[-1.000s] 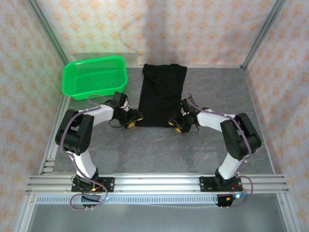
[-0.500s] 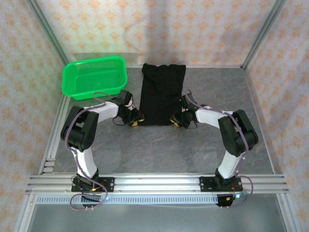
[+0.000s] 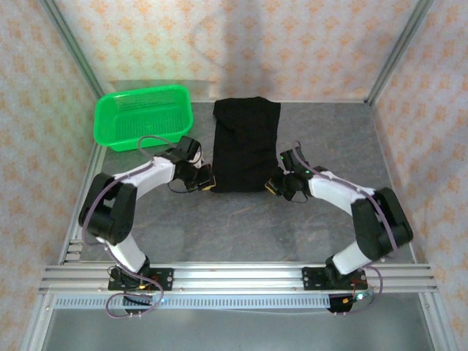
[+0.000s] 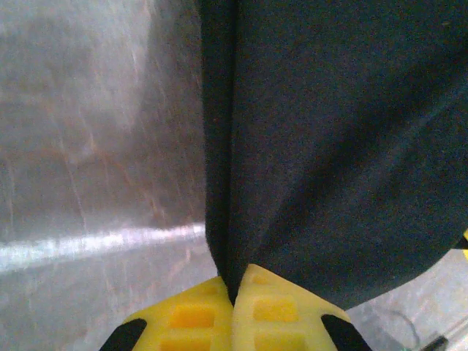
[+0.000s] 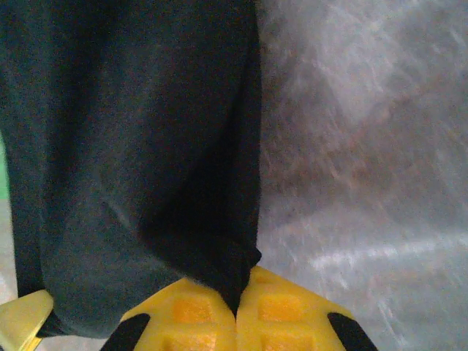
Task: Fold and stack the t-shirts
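Note:
A black t-shirt [image 3: 245, 145] lies folded into a long narrow strip on the grey table, running from the back wall toward me. My left gripper [image 3: 208, 183] is shut on the t-shirt's near left corner; in the left wrist view the yellow fingers [image 4: 190, 318] pinch the black cloth [image 4: 336, 146] between them. At the near right corner my right gripper [image 3: 272, 187] is shut on the same t-shirt. The right wrist view has its yellow fingers [image 5: 285, 314] clamped on a fold of the cloth [image 5: 131, 161].
A bright green mesh basket [image 3: 144, 117] stands at the back left of the table [image 3: 234, 227]. Patterned walls and metal frame posts close in the back and both sides. The aluminium rail [image 3: 234, 278] with both arm bases runs along the near edge.
Both grippers moved in to the t-shirt's near corners and shut on the cloth. The strip's near edge has shifted a little.

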You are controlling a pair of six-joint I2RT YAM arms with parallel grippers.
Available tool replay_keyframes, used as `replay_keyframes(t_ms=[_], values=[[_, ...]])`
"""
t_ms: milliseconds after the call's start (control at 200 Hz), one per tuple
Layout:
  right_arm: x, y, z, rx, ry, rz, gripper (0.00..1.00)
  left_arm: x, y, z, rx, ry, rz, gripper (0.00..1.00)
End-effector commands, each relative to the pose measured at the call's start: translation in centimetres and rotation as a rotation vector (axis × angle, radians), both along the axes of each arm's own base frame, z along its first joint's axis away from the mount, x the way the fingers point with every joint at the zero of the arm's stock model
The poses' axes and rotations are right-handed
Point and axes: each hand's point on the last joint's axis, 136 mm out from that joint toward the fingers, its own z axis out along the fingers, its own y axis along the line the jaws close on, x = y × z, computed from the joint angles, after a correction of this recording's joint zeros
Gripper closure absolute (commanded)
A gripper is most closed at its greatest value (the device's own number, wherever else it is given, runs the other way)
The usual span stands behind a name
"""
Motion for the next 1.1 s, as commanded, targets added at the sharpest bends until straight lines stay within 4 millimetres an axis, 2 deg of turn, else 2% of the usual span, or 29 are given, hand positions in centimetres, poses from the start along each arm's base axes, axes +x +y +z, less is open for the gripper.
replay_keyframes(t_ms=[0, 90, 140, 175, 295, 420, 525, 651, 751, 836, 941, 1096], values=[[-3.5, -1.3, -0.4, -0.012, 0.047, -0.048, 1.00, -3.5, 1.4, -1.0, 0.073, 0.042, 0.001, 1.00], [-6.4, -1.5, -1.0, 0.016, 0.072, -0.066, 1.00, -5.8, 1.7, -1.6, 0.078, 0.061, 0.014, 1.00], [-8.2, -1.8, -1.3, 0.007, 0.083, -0.075, 1.00, -6.9, 2.0, -1.2, 0.080, 0.049, 0.029, 1.00], [-9.1, -2.0, -0.5, 0.013, 0.061, -0.077, 1.00, -7.6, 2.3, -0.9, 0.085, 0.042, 0.039, 1.00], [-12.7, -2.7, 0.2, 0.029, 0.066, -0.090, 1.00, -10.4, 2.6, 0.5, 0.091, 0.019, 0.044, 1.00], [-15.6, -3.1, 1.0, 0.035, 0.070, -0.076, 1.00, -13.5, 2.7, 1.5, 0.083, 0.009, 0.055, 1.00], [-17.1, -3.0, 1.8, 0.058, 0.075, -0.061, 1.00, -15.8, 2.8, 1.8, 0.051, 0.019, 0.087, 1.00], [-17.7, -1.9, 3.5, 0.061, 0.058, -0.024, 1.00, -17.2, 3.7, 3.3, 0.052, -0.003, 0.118, 1.00], [-17.8, -0.6, 4.3, 0.042, 0.051, 0.015, 1.00, -17.2, 3.6, 4.6, 0.015, -0.026, 0.137, 1.00], [-17.1, 0.4, 5.4, 0.030, 0.030, 0.034, 1.00, -16.9, 3.3, 5.3, 0.010, -0.031, 0.128, 1.00], [-15.4, 0.8, 7.8, -0.014, -0.042, 0.040, 1.00, -15.7, 3.3, 7.0, 0.039, -0.075, 0.118, 1.00], [-13.1, 1.2, 10.5, -0.056, -0.075, 0.057, 1.00, -13.2, 2.1, 10.3, 0.003, -0.100, 0.099, 1.00]])
